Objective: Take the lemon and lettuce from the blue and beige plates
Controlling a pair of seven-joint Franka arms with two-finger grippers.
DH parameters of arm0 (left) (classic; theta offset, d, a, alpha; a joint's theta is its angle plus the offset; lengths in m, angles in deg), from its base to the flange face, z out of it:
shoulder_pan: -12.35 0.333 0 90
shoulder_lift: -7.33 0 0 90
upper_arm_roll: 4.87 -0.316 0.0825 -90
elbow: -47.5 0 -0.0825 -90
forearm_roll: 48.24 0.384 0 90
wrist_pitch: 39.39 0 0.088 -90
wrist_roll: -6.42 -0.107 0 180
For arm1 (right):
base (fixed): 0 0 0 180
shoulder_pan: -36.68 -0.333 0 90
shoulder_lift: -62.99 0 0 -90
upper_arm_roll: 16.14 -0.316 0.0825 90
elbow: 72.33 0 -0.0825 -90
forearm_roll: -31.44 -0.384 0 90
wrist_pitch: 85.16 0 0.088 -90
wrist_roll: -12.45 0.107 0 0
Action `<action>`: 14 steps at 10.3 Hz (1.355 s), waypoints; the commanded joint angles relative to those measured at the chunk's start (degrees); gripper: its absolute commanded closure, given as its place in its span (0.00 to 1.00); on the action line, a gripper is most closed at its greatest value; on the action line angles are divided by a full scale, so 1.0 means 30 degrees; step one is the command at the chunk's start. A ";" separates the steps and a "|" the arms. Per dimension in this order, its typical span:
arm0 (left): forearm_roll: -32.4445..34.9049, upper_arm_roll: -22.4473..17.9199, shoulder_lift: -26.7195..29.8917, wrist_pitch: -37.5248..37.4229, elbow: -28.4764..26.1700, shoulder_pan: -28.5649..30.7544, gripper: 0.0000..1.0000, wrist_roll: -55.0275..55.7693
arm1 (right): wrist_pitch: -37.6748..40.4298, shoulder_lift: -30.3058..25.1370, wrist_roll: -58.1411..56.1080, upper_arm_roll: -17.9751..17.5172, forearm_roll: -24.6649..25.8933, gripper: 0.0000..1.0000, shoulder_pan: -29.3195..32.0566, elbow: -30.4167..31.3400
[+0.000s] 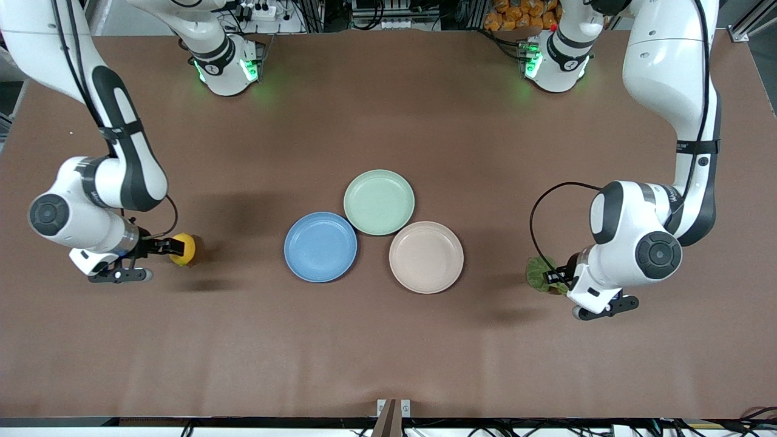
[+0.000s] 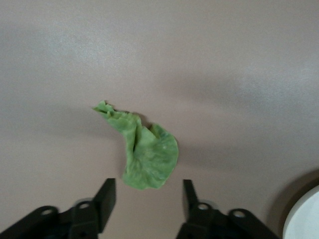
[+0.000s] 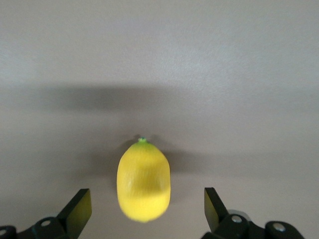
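Note:
The lemon (image 1: 183, 249) lies on the brown table toward the right arm's end, apart from the blue plate (image 1: 320, 247). My right gripper (image 1: 175, 247) is well above the lemon and open. In the right wrist view the lemon (image 3: 143, 179) appears partly between the spread fingers of the right gripper (image 3: 145, 199), touching neither. The lettuce (image 1: 539, 274) lies on the table toward the left arm's end, apart from the beige plate (image 1: 426, 257). My left gripper (image 1: 555, 277) is open beside it. In the left wrist view the lettuce (image 2: 144, 154) lies just ahead of the left gripper (image 2: 147, 188). Both plates are empty.
A mint-green plate (image 1: 379, 201), also empty, touches the blue and beige plates and is farther from the front camera. A pale plate rim (image 2: 305, 216) shows at the edge of the left wrist view. Both arms' elbows hang over the table's ends.

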 commanded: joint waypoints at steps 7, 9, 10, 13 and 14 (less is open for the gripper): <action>-0.0182 0.0142 1.0534 0.3459 -1.2386 -0.0029 0.00 -0.0243 | 0.9362 -0.4000 0.1396 -0.0064 -0.0309 0.00 -0.0039 -0.2613; -0.0095 0.0142 1.2380 0.3342 -1.3882 0.0175 0.00 -0.0330 | 1.2061 -0.4292 0.1338 -0.0064 -0.0193 0.00 -0.0039 -0.4577; -0.0094 0.0113 1.2766 0.3051 -1.4033 0.0437 0.00 -0.0215 | 1.3262 -0.4381 0.1337 -0.0122 -0.0076 0.00 0.0019 -0.5485; 0.1485 0.0113 1.2975 0.2580 -1.3626 0.1580 0.00 -0.0271 | 1.6750 -0.4470 0.1279 -0.0123 -0.0045 0.00 0.0078 -0.8356; 0.1517 0.0113 1.2946 0.2550 -1.3248 0.1612 0.00 -0.0388 | 1.7486 -0.4644 0.1250 -0.0094 -0.0045 0.00 0.0078 -0.9090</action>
